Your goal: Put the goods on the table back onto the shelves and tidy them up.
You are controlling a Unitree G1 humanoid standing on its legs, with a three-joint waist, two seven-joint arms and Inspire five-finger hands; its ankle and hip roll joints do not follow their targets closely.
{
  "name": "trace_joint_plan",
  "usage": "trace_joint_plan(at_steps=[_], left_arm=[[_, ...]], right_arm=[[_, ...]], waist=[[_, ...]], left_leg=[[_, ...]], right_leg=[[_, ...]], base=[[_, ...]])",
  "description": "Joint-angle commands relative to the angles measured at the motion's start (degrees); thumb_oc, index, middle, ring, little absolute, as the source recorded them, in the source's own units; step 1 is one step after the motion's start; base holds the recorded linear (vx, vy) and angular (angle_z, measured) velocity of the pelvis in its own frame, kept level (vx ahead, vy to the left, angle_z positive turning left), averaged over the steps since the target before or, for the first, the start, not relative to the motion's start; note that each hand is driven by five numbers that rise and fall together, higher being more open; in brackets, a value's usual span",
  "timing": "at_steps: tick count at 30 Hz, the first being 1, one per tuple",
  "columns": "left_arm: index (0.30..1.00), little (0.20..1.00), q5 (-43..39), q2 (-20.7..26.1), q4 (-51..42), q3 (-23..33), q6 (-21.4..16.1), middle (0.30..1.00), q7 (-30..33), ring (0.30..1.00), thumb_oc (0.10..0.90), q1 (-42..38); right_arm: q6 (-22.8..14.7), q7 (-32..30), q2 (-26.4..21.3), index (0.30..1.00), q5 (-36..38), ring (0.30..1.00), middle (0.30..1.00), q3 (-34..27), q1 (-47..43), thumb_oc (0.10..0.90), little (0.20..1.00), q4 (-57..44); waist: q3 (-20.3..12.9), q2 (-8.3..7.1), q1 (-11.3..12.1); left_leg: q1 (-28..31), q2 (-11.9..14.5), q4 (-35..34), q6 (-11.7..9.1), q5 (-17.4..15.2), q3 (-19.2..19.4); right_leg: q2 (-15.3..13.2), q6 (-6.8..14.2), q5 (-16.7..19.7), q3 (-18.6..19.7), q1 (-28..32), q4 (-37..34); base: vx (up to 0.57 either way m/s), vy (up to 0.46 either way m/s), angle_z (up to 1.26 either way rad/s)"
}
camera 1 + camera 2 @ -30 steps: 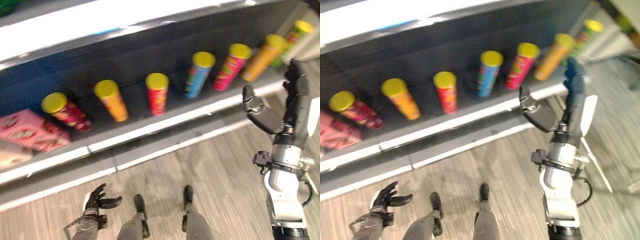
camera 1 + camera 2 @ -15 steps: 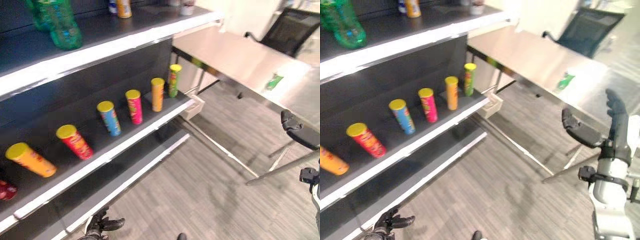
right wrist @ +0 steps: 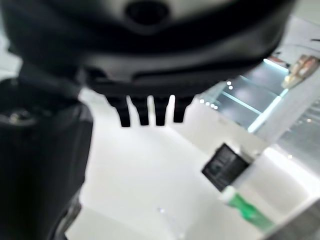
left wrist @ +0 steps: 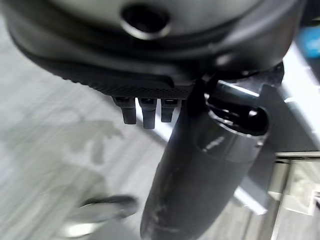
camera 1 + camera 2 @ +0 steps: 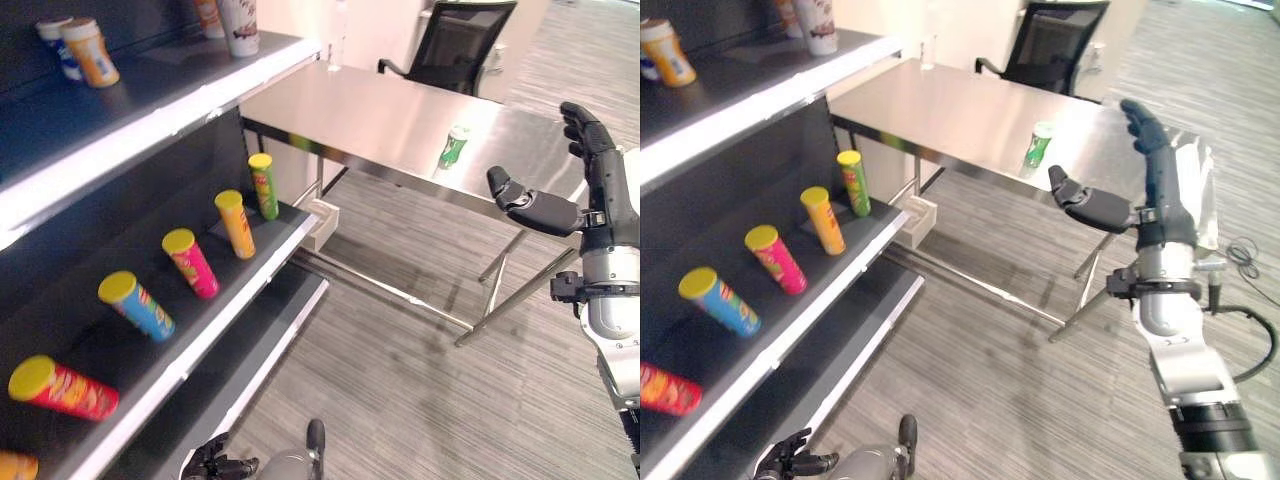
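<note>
Steel table (image 5: 380, 110) beside the shelves (image 5: 200, 300) carries a green can (image 5: 454, 146), standing upright. Right hand (image 5: 560, 200) hangs nearby, fingers spread, holding nothing; left hand (image 5: 215, 462) is low, fingers loosely apart.

head stereo pair looking down, sharing shelves (image 5: 200, 330) and table (image 5: 970, 120), wrist cameras close

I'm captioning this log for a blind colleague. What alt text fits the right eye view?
The robot's right hand, open and empty, is raised toward a steel table where a green can stands. To the left, dark shelves hold a row of yellow-lidded tubes, and a black chair stands behind the table.
</note>
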Motion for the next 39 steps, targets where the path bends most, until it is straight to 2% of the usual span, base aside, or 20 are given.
trace_joint_plan(at_steps=[1,3,4,7,8,10,11,13,14,17,21,24,30,32,33,34,35,37,38,39], left_arm=[[0.900,0.900,-1.2,3.2,-3.9,-1.2,-3.0,0.900,1.0,0.900,0.800,-4.2],[0.900,0.900,-1.2,4.5,-4.5,-1.5,-2.9,0.900,1.9,0.900,0.800,-5.5],[0.900,0.900,-1.2,4.5,-4.5,-1.5,-2.9,0.900,1.9,0.900,0.800,-5.4],[0.900,0.900,-1.0,5.1,-4.8,-1.3,-3.1,0.900,2.2,0.900,0.800,-6.7],[0.900,0.900,-0.6,5.0,-4.4,-1.3,-3.2,0.900,2.4,0.900,0.800,-7.7],[0.900,0.900,-0.3,5.1,-4.2,-1.4,-3.3,0.900,2.4,0.900,0.800,-7.9],[0.900,0.900,0.6,4.9,-3.3,-0.8,-3.2,0.900,2.5,0.900,0.800,-8.1],[0.900,0.900,0.9,5.0,-3.1,-0.7,-3.3,0.900,2.5,0.900,0.800,-7.9],[0.900,0.900,1.6,5.0,-2.2,-0.3,-3.3,0.900,2.7,0.900,0.800,-7.7],[0.900,0.900,1.7,4.9,-1.9,0.0,-3.3,0.900,2.4,0.900,0.800,-7.0],[0.900,0.900,1.2,4.2,-1.0,0.8,-3.2,0.900,2.5,0.900,0.800,-5.3],[0.900,0.900,0.2,3.3,-1.8,0.6,-3.3,0.900,2.0,0.900,0.800,-3.6],[0.900,0.900,-1.1,2.9,-1.4,0.8,-2.9,0.900,1.9,0.900,0.800,-3.2],[0.900,0.900,-1.6,3.2,-1.3,0.9,-2.7,0.900,1.9,0.900,0.800,-3.4],[0.900,0.900,-1.7,3.5,-1.0,1.3,-2.3,0.900,2.0,0.900,0.800,-4.1],[0.900,0.900,-1.7,3.6,-1.0,1.3,-2.3,0.900,2.0,0.900,0.800,-4.1],[0.900,0.900,-1.1,3.9,-0.8,1.6,-1.9,0.900,1.6,0.900,0.800,-5.3],[0.900,0.900,0.1,3.7,0.3,1.5,-1.7,0.900,1.0,0.900,0.800,-5.7],[0.900,0.900,0.1,3.7,0.3,1.5,-1.7,0.900,1.0,0.900,0.800,-5.8],[0.900,0.900,0.5,3.5,1.0,1.3,-1.8,0.900,0.9,0.900,0.800,-6.0]], right_arm=[[-2.5,-1.9,-4.6,0.900,-1.9,0.900,0.900,-4.7,-9.0,0.800,0.900,1.0],[-2.3,-1.8,-4.3,0.900,-1.8,0.900,0.900,-4.5,-9.2,0.800,0.900,1.8],[-2.3,-1.8,-4.3,0.900,-1.8,0.900,0.900,-4.6,-9.2,0.800,0.900,1.8],[-2.4,-2.5,-4.8,0.900,-1.7,0.900,0.900,-6.9,-8.5,0.800,0.900,1.8],[-2.4,-3.7,-5.4,0.900,-1.6,0.900,0.900,-9.6,-7.5,0.800,0.900,1.6],[-2.2,-4.2,-5.4,0.900,-1.9,0.900,0.900,-11.4,-6.1,0.800,0.900,1.0],[-1.7,-5.2,-4.9,0.900,-3.1,0.900,0.900,-15.4,-2.7,0.800,0.900,0.4],[-1.5,-5.4,-4.7,0.900,-3.7,0.900,0.900,-17.8,-0.2,0.800,0.900,-0.1],[-1.3,-5.7,-4.3,0.900,-4.2,0.900,0.900,-19.4,1.7,0.800,0.900,-0.1],[-0.8,-5.2,-4.1,0.900,-5.1,0.900,0.900,-21.3,3.9,0.800,0.900,-0.5],[-1.0,-4.4,-5.5,0.900,-5.5,0.900,0.900,-23.7,6.0,0.800,0.900,-1.5],[-1.8,-3.8,-7.9,0.900,-4.3,0.900,0.900,-26.1,7.9,0.800,0.900,-1.9],[-2.6,-3.4,-9.0,0.900,-2.1,0.900,0.900,-27.6,9.5,0.800,0.900,-0.6],[-2.6,-3.5,-9.1,0.900,-1.2,0.900,0.900,-28.4,10.4,0.800,0.900,0.0],[-2.5,-3.7,-8.3,0.900,-1.1,0.900,0.900,-28.8,11.4,0.800,0.900,0.4],[-2.5,-3.7,-8.2,0.900,-1.1,0.900,0.900,-28.9,11.4,0.800,0.900,0.3],[-2.1,-4.0,-6.7,0.900,-1.1,0.900,0.900,-29.6,12.5,0.800,0.900,0.2],[-1.8,-3.6,-5.2,0.900,-1.4,0.900,0.900,-29.6,12.2,0.800,0.900,-0.2],[-1.7,-3.6,-5.1,0.900,-1.4,0.900,0.900,-29.6,12.2,0.800,0.900,-0.2],[-1.7,-3.2,-4.6,0.900,-1.3,0.900,0.900,-29.4,12.0,0.800,0.900,-0.2]], waist=[[-0.8,-4.44,2.6],[0.4,-3.57,0.8],[0.4,-3.71,0.8],[-0.1,-2.82,0.2],[0.1,-3.20,-1.0],[0.1,-3.39,-1.8],[0.1,-4.18,-3.4],[-0.2,-4.69,-3.7],[-0.6,-6.33,-4.0],[-1.5,-7.60,-3.8],[-2.5,-8.16,-3.9],[-3.8,-6.92,-4.2],[-3.7,-6.38,-4.0],[-2.9,-6.98,-4.2],[-2.1,-7.62,-4.9],[-2.0,-7.67,-4.8],[-1.5,-8.09,-5.5],[-1.2,-8.27,-5.0],[-1.2,-8.39,-5.0],[-1.5,-8.43,-5.2]], left_leg=[[8.1,-0.9,-4.0,4.7,3.2,-2.3],[10.3,-0.3,-4.3,5.4,2.5,-4.6],[10.2,-0.4,-4.4,5.4,2.5,-4.6],[11.4,1.3,-6.0,4.2,1.0,-7.3],[12.8,1.2,-6.6,3.0,-0.9,-9.4],[13.2,1.2,-6.6,2.6,-1.4,-10.5],[14.4,1.4,-7.2,2.2,-2.1,-12.9],[15.1,1.4,-7.3,1.9,-2.7,-14.0],[15.6,1.7,-7.3,1.3,-3.2,-15.4],[16.9,2.7,-8.1,0.8,-3.7,-15.9],[17.8,7.5,-8.4,-1.9,-3.1,-16.8],[16.3,12.0,-8.0,-4.0,-1.6,-18.1],[14.2,15.1,-4.6,-6.0,0.1,-19.9],[12.0,16.1,-2.3,-5.7,1.8,-18.4],[10.8,17.5,-0.8,-4.1,0.9,-11.4],[10.8,17.5,-0.6,-4.0,0.8,-11.3],[10.7,16.8,1.8,-2.6,-1.4,-2.9],[10.3,11.6,6.7,-1.4,-6.3,-1.5],[10.0,11.5,7.0,-1.3,-6.1,-1.5],[10.0,8.9,8.2,-0.7,-8.1,-1.1]], right_leg=[[0.9,4.8,5.2,-0.9,-4.4,15.1],[-1.3,4.3,7.9,0.3,-12.4,26.5],[-1.5,4.3,7.7,0.3,-12.5,26.8],[-6.8,3.5,6.6,0.4,-14.5,16.7],[-9.5,5.4,9.2,1.4,-13.8,1.3],[-9.9,6.3,11.9,2.7,-13.1,-5.3],[-10.1,8.2,16.0,8.3,-14.8,-10.6],[-10.1,8.5,16.6,10.1,-14.4,-11.4],[-10.8,9.0,19.0,11.8,-13.0,-11.9],[-11.1,9.3,17.8,11.0,-11.4,-12.0],[-7.9,8.7,15.3,9.4,-10.0,-10.7],[-4.1,6.3,12.1,6.7,-7.7,-11.9],[-0.1,3.4,8.4,3.8,-4.8,-11.5],[0.3,2.7,7.4,2.4,-3.8,-11.2],[0.4,2.3,6.2,0.1,-2.9,-11.0],[0.4,2.3,6.1,0.2,-2.9,-10.9],[0.0,2.1,6.3,-2.4,-3.1,-10.5],[-0.5,2.5,7.1,-2.7,-3.4,-10.6],[-0.7,2.5,7.3,-2.7,-3.6,-10.7],[-1.1,2.7,7.6,-3.1,-4.1,-10.7]], base=[[0.08,0.041,-0.06],[0.02,0.006,0.03],[0.08,-0.055,0.26],[0.16,-0.191,0.59],[0.20,-0.339,0.42],[0.17,-0.263,0.37],[0.13,-0.179,0.95],[0.20,-0.288,1.20],[0.19,-0.303,0.93],[0.18,-0.299,1.08],[0.09,-0.341,0.17],[0.05,-0.381,0.03],[0.00,-0.256,0.10],[-0.07,-0.241,0.38],[-0.08,-0.177,0.45],[-0.17,-0.215,0.90],[-0.16,-0.102,1.07],[-0.12,-0.052,0.93],[-0.06,0.013,0.27],[-0.08,0.092,0.02]])
